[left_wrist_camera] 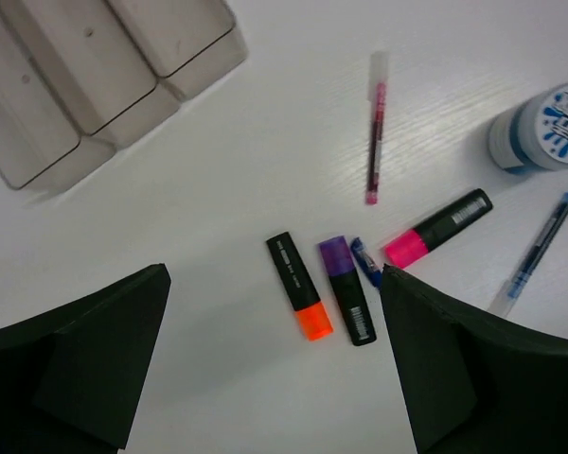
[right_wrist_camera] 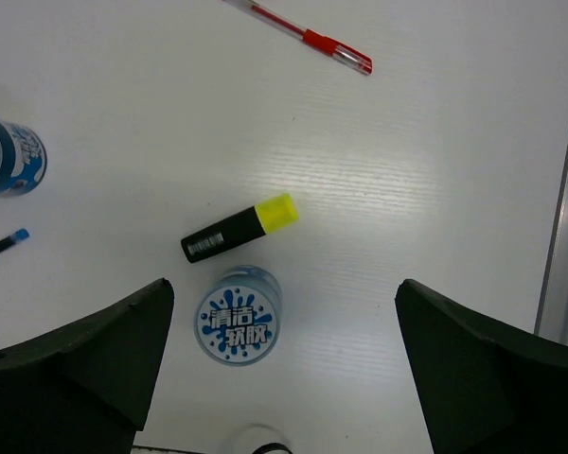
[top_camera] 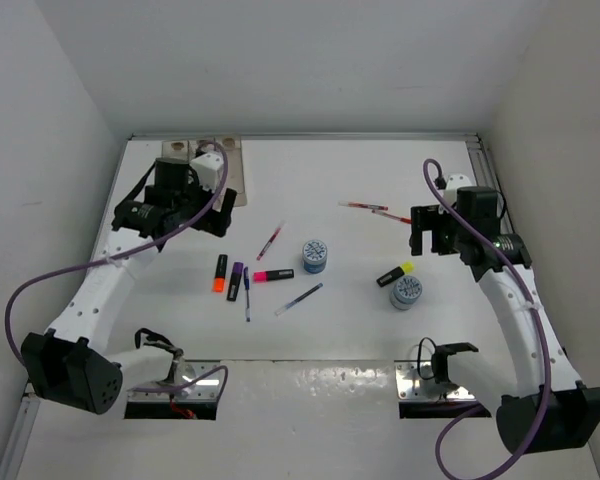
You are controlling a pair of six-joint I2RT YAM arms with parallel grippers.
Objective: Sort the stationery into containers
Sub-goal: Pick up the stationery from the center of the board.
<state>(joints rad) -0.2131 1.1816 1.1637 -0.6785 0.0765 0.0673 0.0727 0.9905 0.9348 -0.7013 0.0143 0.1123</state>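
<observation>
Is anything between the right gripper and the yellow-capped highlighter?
Nothing visible is between them. The right gripper hangs open; a blue-and-white disc lies close beside the yellow-capped highlighter and may crowd a finger.

This looks like a robot lab. A white table (top_camera: 310,175) sits inside plain white walls (top_camera: 280,60), like a big box. Two white robot arms, left (top_camera: 100,290) and right (top_camera: 515,310), are bolted at its near edge by metal plates (top_camera: 412,383). Purple cables (top_camera: 55,272) loop from the arms.
</observation>
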